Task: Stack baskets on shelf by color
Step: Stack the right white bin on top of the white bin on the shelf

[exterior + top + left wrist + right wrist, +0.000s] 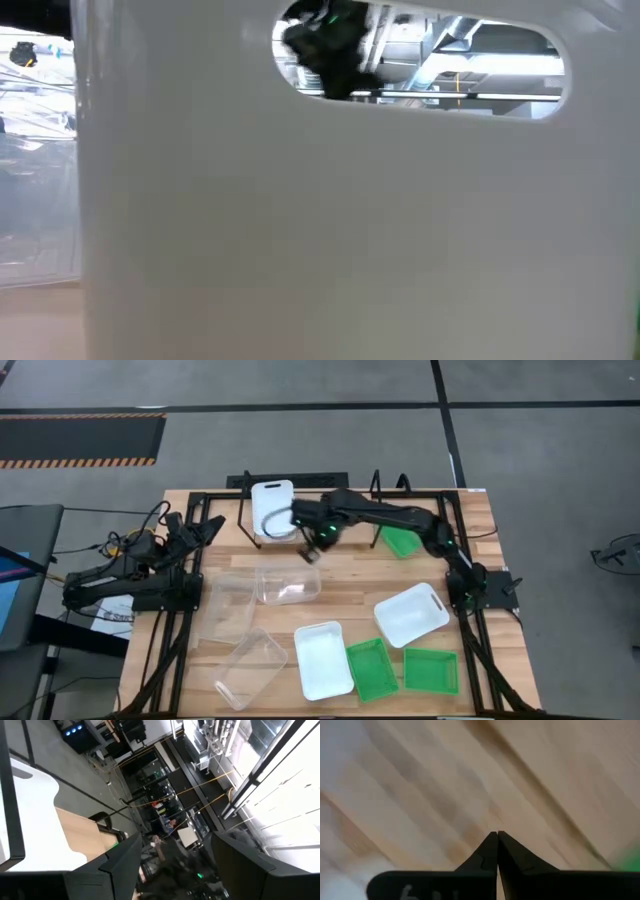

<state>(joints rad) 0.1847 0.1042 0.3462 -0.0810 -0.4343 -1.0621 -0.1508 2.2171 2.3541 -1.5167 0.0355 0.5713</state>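
Hovering over bare wood just beside the clear see-through plastic basket [288, 584], right gripper [312, 556] is pressing its fingers together on nothing; left gripper [208, 530] is waiting half open. Risk: descending shut, it's shoving the basket instead of gripping its rim.

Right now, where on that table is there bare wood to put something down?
Bare wood lies mid-table, between the clear basket, the tilted white basket and the green basket at the back. The front edge is crowded with baskets side by side.

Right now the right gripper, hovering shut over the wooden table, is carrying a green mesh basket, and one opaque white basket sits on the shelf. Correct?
Not quite: the right gripper carries nothing. The right wrist view shows its fingers shut on themselves over bare wooden table. One opaque white basket does sit on the shelf.
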